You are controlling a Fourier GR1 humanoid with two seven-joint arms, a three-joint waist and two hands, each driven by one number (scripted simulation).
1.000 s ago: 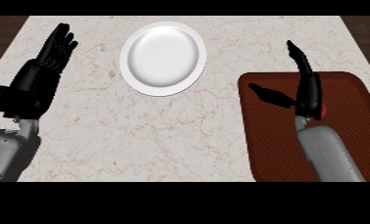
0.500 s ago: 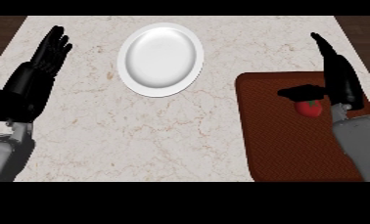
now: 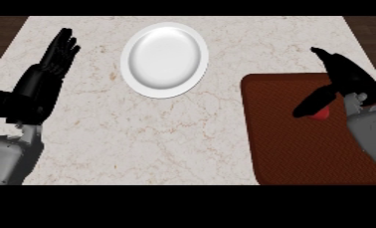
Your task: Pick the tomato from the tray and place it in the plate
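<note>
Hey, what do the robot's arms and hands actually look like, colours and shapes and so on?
The left hand and the right hand are both plain black, with slim tapering fingers and a thumb. Behind each black wrist, the left forearm and the right forearm are smooth, rounded and grey. No cables, markings or sleeves show.

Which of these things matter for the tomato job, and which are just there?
For the job: tomato, tray, plate, right hand.
Just there: left hand, resting open at the left; marble counter.
</note>
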